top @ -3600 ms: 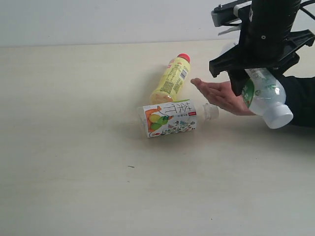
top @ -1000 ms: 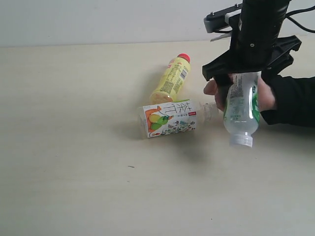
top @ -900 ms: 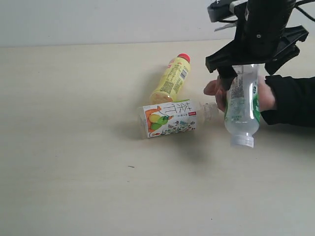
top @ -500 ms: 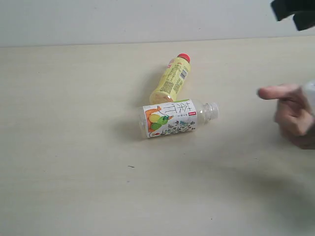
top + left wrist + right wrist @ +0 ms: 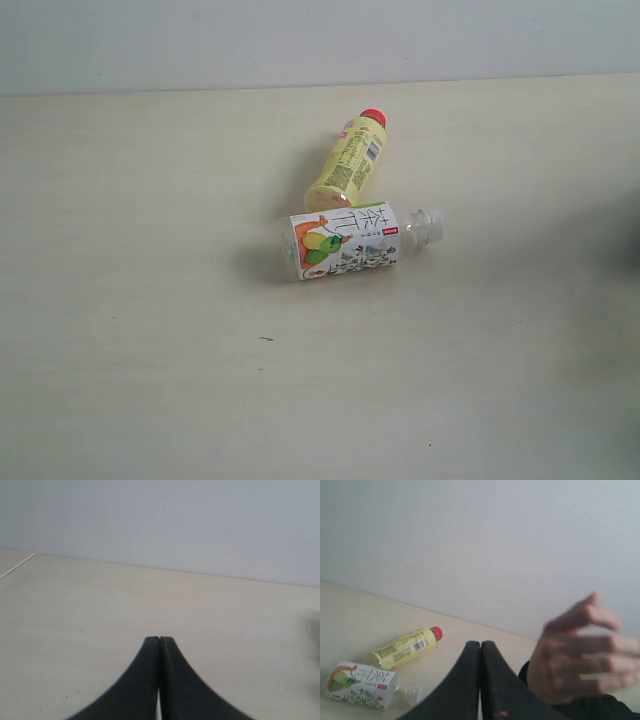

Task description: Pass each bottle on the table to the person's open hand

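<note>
Yellow bottle (image 5: 347, 165) lies on its side on the table (image 5: 150, 380), the white-labelled bottle (image 5: 345, 241) crosswise just beside its base. Right claw (image 5: 480, 644), clenched empty, faces both; left claw (image 5: 159, 640), also clenched, sees neither, so right seems nearer.

Your pale tabletop (image 5: 150, 350) carries two bottles on their sides: yellow bottle (image 5: 347, 165) nearer the far edge, fruit-label bottle (image 5: 345, 241) just beside its base.

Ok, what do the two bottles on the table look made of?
Yellow bottle: likely plastic, with a glossy yellow printed wrap and a red cap. Fruit-label bottle: clear plastic, see-through at neck and base; its white label is film or paper, cannot tell which.
</note>
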